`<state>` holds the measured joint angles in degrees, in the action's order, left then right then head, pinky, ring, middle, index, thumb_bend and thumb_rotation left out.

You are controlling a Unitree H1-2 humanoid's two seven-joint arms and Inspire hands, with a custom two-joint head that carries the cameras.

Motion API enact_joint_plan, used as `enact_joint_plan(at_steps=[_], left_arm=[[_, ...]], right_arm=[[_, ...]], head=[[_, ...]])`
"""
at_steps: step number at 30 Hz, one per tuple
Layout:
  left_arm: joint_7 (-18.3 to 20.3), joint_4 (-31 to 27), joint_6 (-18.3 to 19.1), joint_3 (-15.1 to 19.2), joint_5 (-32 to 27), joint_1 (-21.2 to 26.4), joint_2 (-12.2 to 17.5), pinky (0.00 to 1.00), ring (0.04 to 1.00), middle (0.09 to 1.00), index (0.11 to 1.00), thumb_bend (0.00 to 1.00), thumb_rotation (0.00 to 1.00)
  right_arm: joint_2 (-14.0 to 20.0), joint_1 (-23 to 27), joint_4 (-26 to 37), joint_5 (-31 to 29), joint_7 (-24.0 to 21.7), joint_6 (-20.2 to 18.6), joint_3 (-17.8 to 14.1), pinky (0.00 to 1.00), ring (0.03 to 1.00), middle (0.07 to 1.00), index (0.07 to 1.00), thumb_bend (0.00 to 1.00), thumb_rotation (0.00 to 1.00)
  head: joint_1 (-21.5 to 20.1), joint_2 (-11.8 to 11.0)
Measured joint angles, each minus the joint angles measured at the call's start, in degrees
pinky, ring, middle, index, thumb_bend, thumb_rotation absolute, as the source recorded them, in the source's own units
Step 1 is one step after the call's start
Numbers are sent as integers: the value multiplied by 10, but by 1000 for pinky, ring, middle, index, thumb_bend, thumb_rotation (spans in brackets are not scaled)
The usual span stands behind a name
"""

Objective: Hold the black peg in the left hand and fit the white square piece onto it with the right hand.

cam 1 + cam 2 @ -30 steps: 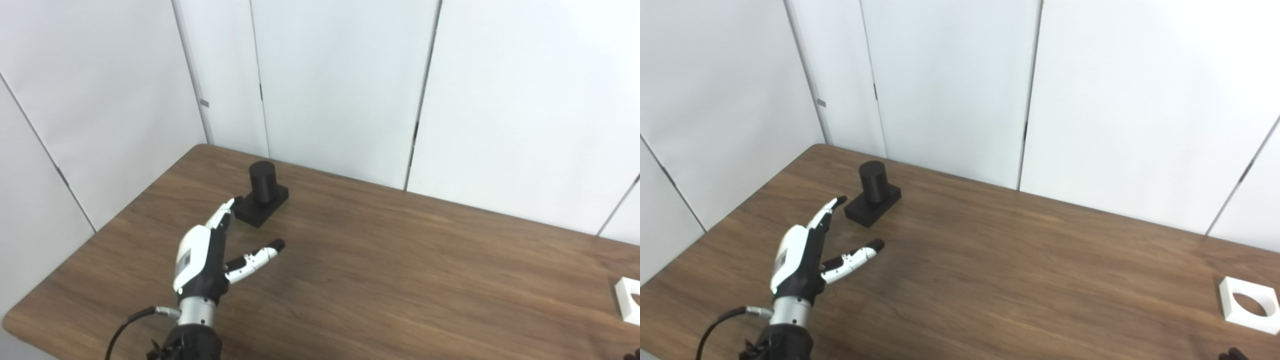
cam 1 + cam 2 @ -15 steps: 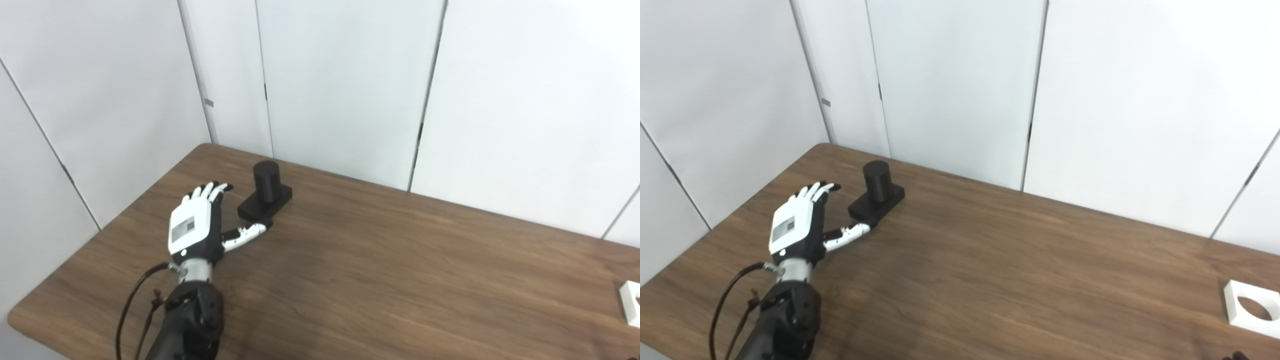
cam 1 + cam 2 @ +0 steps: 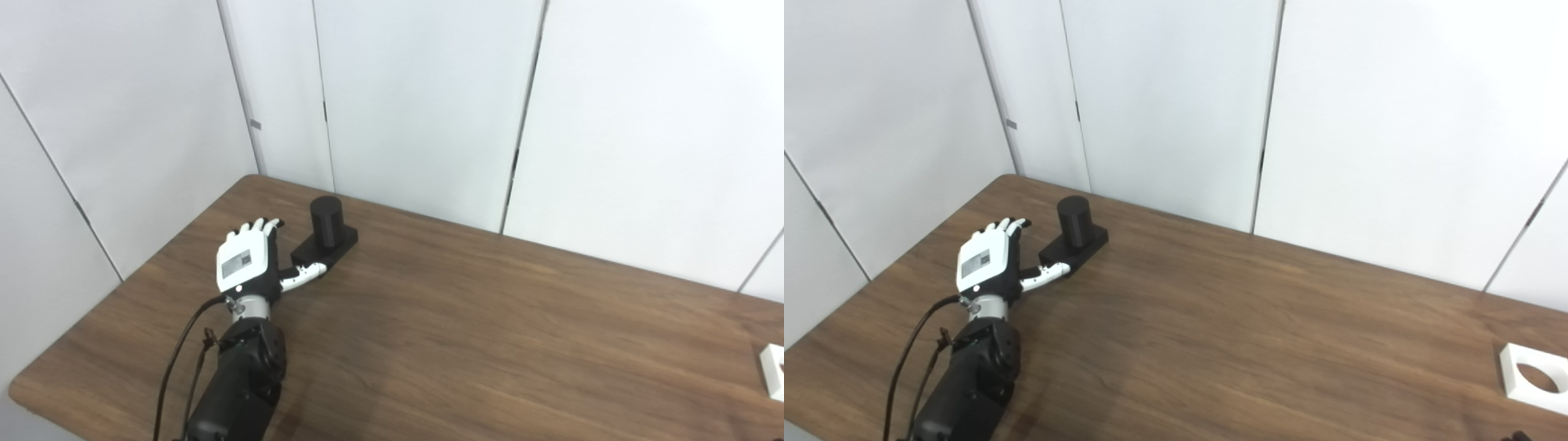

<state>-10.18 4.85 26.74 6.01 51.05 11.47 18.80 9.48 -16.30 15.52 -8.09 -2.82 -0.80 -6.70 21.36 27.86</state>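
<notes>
Left hand [image 3: 248, 268]: fingers spread, empty, just beside black peg [image 3: 325, 222] on bench [image 3: 465, 343]; advised: wrap the base squarely, keeping peg upright; white square piece [image 3: 1534, 383] well apart.

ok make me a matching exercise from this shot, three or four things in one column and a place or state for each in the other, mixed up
Things:
1. black peg
2. white square piece
3. left hand
4. table

Places or states:
A. at the far right edge, lying flat, round hole showing
B. open, fingers spread, just left of the peg's base
C. standing upright on its rectangular base near the back left corner
D. brown wood, carrying everything

Pairs: 1-C, 2-A, 3-B, 4-D
</notes>
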Motion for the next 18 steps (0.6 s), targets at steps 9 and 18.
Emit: enact_joint_plan(at_steps=[9, 18], left_arm=[[4, 69, 0, -12, -3, 35, 0, 945, 944, 926, 844, 969, 675], [-5, 128, 0, -24, -13, 68, 0, 933, 934, 911, 837, 974, 655]], right_arm=[[-5, -2, 4, 1, 2, -5, 0, 836, 884, 881, 888, 728, 1000], [-6, -2, 4, 6, 2, -4, 0, 840, 883, 879, 886, 730, 1000]], head=[[-4, 2], [-9, 1]])
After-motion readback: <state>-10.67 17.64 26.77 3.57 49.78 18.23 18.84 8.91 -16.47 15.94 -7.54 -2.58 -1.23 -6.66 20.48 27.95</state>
